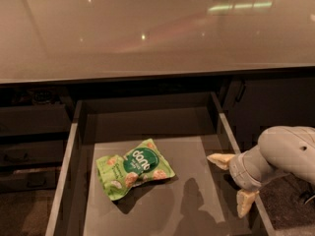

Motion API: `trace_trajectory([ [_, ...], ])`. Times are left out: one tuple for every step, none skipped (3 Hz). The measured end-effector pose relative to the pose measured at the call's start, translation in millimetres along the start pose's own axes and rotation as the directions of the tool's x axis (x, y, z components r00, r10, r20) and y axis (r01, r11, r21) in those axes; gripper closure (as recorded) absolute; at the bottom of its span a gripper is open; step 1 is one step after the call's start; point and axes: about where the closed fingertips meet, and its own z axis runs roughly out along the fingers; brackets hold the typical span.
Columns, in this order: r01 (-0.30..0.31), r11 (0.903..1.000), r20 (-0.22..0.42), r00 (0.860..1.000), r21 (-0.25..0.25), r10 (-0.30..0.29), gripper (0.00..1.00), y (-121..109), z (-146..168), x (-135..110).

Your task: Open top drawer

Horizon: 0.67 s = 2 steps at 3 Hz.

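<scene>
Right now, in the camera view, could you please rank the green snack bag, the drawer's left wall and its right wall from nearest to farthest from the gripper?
The gripper, fingers open, sits at the top drawer's right side.
1. Right wall: immediately beside it.
2. Green snack bag: mid-drawer, to its left.
3. Left wall: opposite side.

Pincer (pixel 226 185) over right of top drawer (pixel 147 124)

This looks like a kitchen or pantry. A glossy beige tabletop (pixel 147 28) runs over dark cabinetry (pixel 275 102), and the pulled-out top drawer (pixel 147 124) holds a green snack bag (pixel 134 167). The tool (pixel 226 185), fingers spread, hangs at the drawer's right wall.
</scene>
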Motion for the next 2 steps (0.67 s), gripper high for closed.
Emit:
trace_trajectory([
  [0.000, 1.0000, 0.000, 1.000, 0.000, 0.000, 0.00, 0, 0, 0],
  [-0.028, 0.9990, 0.040, 0.999, 0.034, 0.027, 0.00, -22, -16, 8],
])
